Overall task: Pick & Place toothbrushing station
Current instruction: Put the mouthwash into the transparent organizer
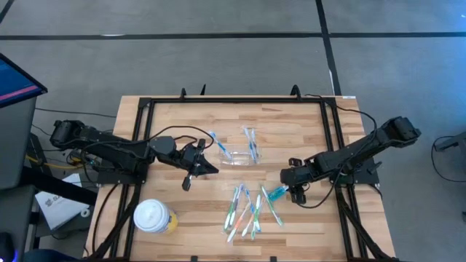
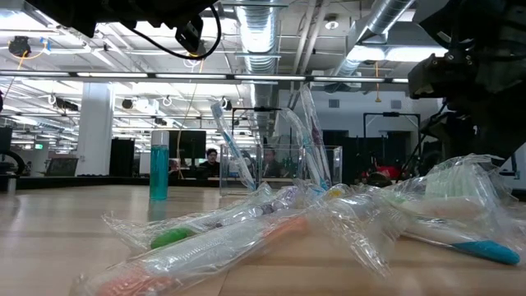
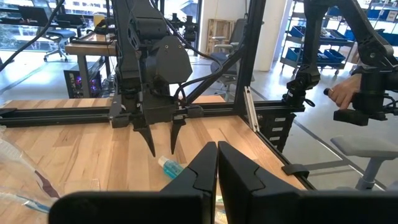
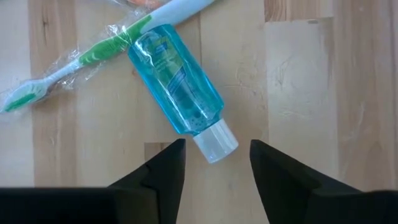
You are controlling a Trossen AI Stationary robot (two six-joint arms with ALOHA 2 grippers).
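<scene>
— Evenly lit from above; soft, faint shadows under the arms on the table (image 1: 291, 124).
— Low down, bright glare from ceiling lights (image 2: 271, 78), near wrappers (image 2: 246, 238) blurred.
— Sharp on the bottle (image 4: 177, 81), with dark, soft-edged fingers (image 4: 155, 174).

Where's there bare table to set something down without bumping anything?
Bare wood lies along the far edge behind the clear holder, and between the yellow cup and the wrapped toothbrushes. It is crowded at the middle: holder, toothbrush pile, blue bottle under the open right gripper, left gripper beside the holder.
</scene>
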